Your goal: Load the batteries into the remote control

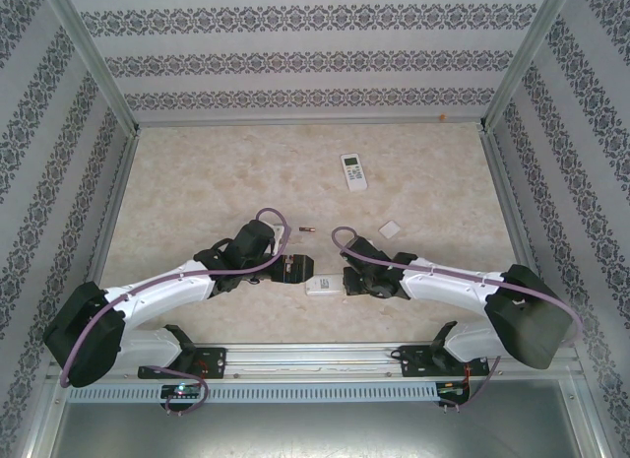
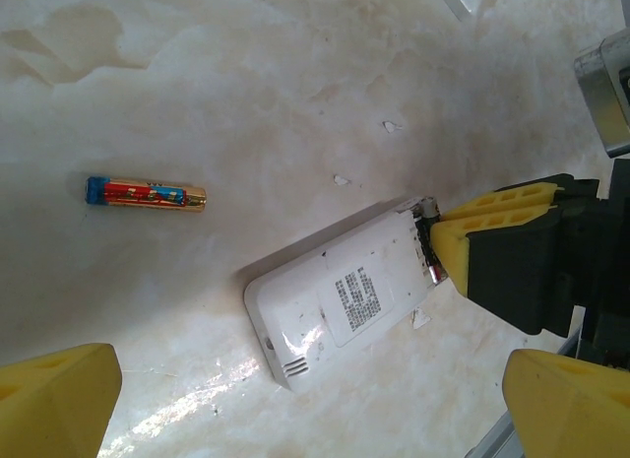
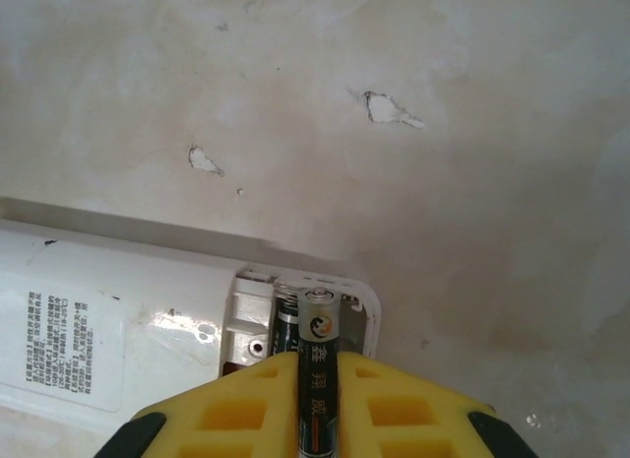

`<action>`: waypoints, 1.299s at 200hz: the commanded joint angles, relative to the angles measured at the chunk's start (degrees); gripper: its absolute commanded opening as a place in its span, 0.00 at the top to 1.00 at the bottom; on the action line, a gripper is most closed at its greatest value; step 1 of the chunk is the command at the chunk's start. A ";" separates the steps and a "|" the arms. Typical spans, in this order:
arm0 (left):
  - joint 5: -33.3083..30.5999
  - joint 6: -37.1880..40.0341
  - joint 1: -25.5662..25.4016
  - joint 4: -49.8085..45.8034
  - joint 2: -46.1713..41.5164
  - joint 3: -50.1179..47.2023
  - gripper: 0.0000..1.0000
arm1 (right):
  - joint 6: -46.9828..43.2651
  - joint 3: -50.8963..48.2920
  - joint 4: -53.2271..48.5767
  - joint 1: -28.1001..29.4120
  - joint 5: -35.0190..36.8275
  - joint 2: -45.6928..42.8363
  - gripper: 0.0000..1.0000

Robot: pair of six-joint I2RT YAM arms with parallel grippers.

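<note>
Seating this battery [image 3: 317, 374] is the step I judge to be in hand. It is pinched lengthwise in the right jaws, a yellow pad [image 3: 246, 404] closed on each side of it. Its metal end pokes out just past the tips into the open compartment [image 3: 258, 325] at the end of the remote [image 3: 108, 330]. Just beside it, toward the left pad, a dark cell [image 3: 285, 332] looks already bedded, so I take the free slot to be the one straight ahead of the jaws. To do this well I would keep the battery in line with the slot. I would press its far end against the contact first, then tip the held end down, and loosen the pinch only when it sits flat. I cannot read the polarity marks from here, so that needs checking. The remote lies face down on the tabletop [image 3: 443, 133], ahead of the left jaws. Those jaws stand wide open, with both pads [image 2: 54, 404] apart and nothing between them. A spare battery [image 2: 146, 193] lies loose well ahead of them, apart from the remote. From above, the right arm [image 1: 433, 281] reaches low and inward, and the left arm [image 1: 197, 271] bends in to meet it.
</note>
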 commanded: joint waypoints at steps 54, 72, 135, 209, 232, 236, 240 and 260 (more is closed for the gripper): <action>-1.47 0.01 -0.65 -0.87 0.97 1.35 0.00 | 0.69 3.27 -5.73 0.44 -1.97 -2.87 0.72; -0.67 0.20 -1.12 -0.86 2.56 2.24 0.00 | 1.22 4.07 -5.83 -0.25 -1.80 -3.64 0.70; -0.67 -2.22 -4.03 -3.50 12.54 7.82 0.22 | 2.03 4.83 -5.22 -3.52 -0.94 -0.17 0.74; 2.18 -3.85 -4.33 -2.03 16.97 8.61 0.34 | 2.07 4.31 -4.64 -3.33 -1.58 2.47 0.85; 2.58 -4.73 -4.34 -1.01 17.65 8.22 0.36 | 2.55 3.57 -5.05 -3.11 -1.63 2.66 0.87; 2.65 -5.00 -4.39 -0.95 17.76 8.14 0.36 | 2.72 3.44 -5.05 -3.03 -1.83 2.80 0.88; 2.69 -5.20 -4.42 -0.74 17.90 8.03 0.37 | 2.92 3.35 -5.05 -2.94 -1.99 2.90 0.88; 3.39 -6.79 -4.51 0.43 18.56 7.43 0.40 | 4.46 2.51 -5.46 -2.16 -2.78 3.82 0.88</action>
